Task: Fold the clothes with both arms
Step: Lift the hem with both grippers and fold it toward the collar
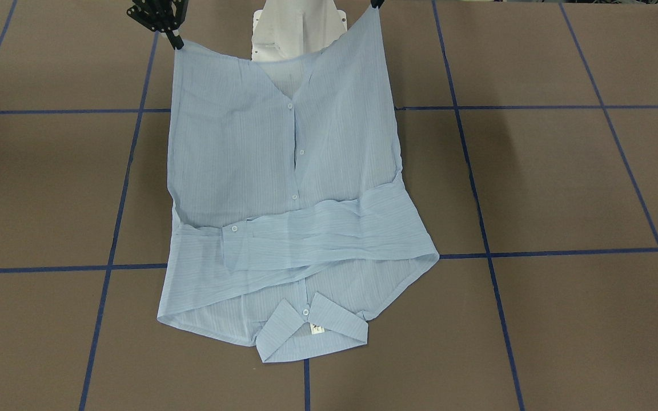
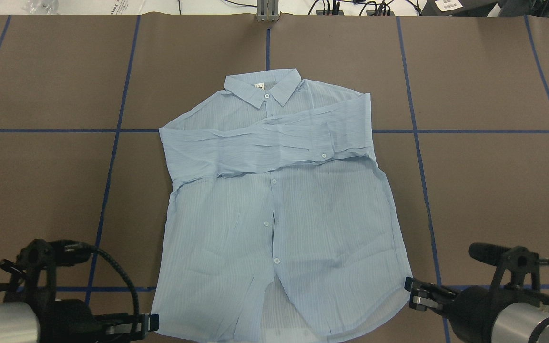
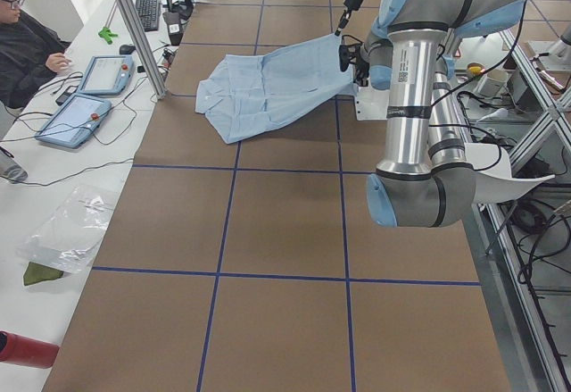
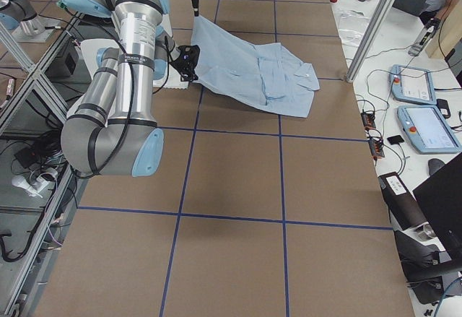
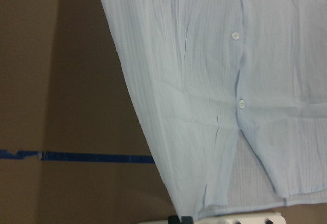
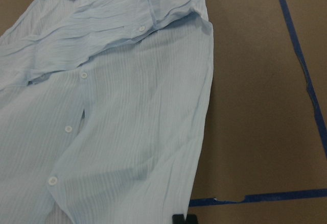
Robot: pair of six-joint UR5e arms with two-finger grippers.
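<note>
Left claw (image 2: 149,323) and right claw (image 2: 410,290) both clamped on near corners of the shirt (image 2: 274,214); next, probably carry them evenly to the far collar (image 2: 281,88).

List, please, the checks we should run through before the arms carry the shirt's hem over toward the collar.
1. The left gripper pinches one bottom corner of the shirt: ok, the corner is held off the table.
2. The right gripper pinches the other bottom corner: ok.
3. The hem is taut between the grippers: not ok, it sags in the middle.
4. The sleeves are folded across the chest: ok.
5. The collar lies flat at the far end: ok.
6. Depth of each grip on the fabric: cannot tell.
</note>
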